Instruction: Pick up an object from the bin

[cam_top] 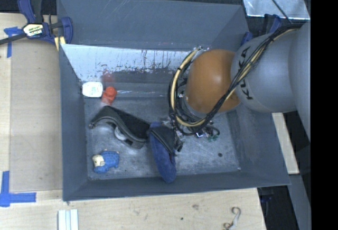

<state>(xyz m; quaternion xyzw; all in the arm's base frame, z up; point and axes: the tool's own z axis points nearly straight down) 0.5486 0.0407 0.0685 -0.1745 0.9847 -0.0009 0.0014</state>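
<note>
Where the floor nears the front wall, right of middle: long dark-blue soft-looking thing (pixel 166 163), slanted, lower end at the foot of that wall, upper end reaching up under the jaws. Jaws down low, directly over that upper end, dark against dark; cannot tell whether parted or closed, nor whether anything is gripped between them. Above them, orange wrist cover (pixel 208 83) looped with yellow and black cables, and grey arm (pixel 272 73) coming in from the right. Just left of the blue thing, seemingly touching it, black curved object (pixel 119 120) with a pale grey part underneath. Further left, near the front-left corner, small blue lump (pixel 109 161) with a cream piece at its left end. Well apart, toward the back left, white oval piece (pixel 92 89) with an orange piece (pixel 109 95) just beside it. All within grey metal bin (pixel 158 25).
</note>
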